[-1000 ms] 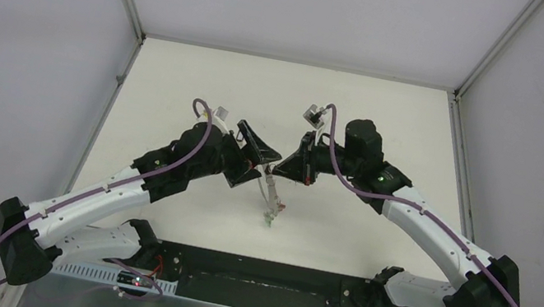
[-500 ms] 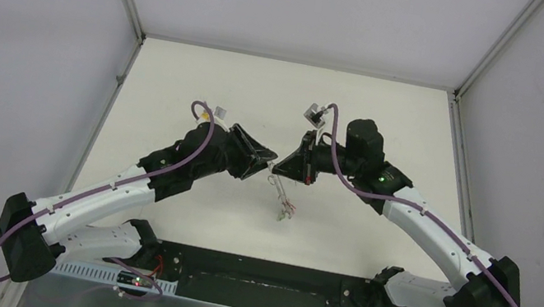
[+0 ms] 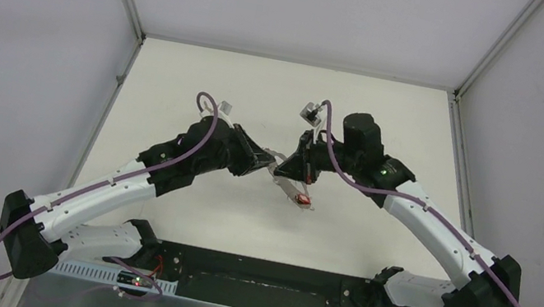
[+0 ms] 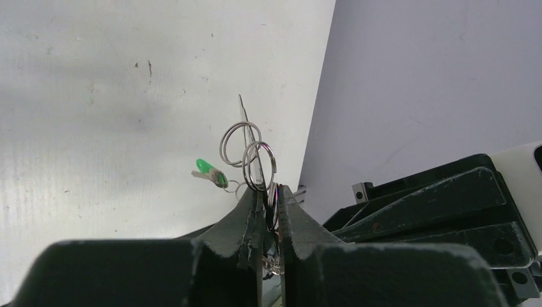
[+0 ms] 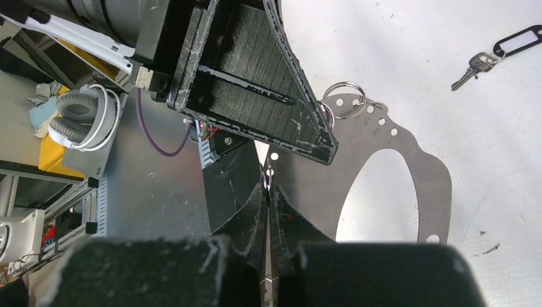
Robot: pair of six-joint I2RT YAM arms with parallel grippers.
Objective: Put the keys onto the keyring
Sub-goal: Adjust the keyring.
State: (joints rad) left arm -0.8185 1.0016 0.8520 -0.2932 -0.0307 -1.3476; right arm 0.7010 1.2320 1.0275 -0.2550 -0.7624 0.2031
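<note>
We find the right jaws clenched on the keyring, long axis 12-to-6; left jaws grasp the green-tagged key's split ring at its 11 o'clock holes, left arm nearer

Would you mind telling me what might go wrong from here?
1. The left jaws pinch only the small silver wire rings; those might slip, dropping the green-tagged silver key.
2. The right jaws hold the flat silvery oval metal keyring by one edge, close to the left jaws, so pushing may twist it or knock the jaws together.
</note>
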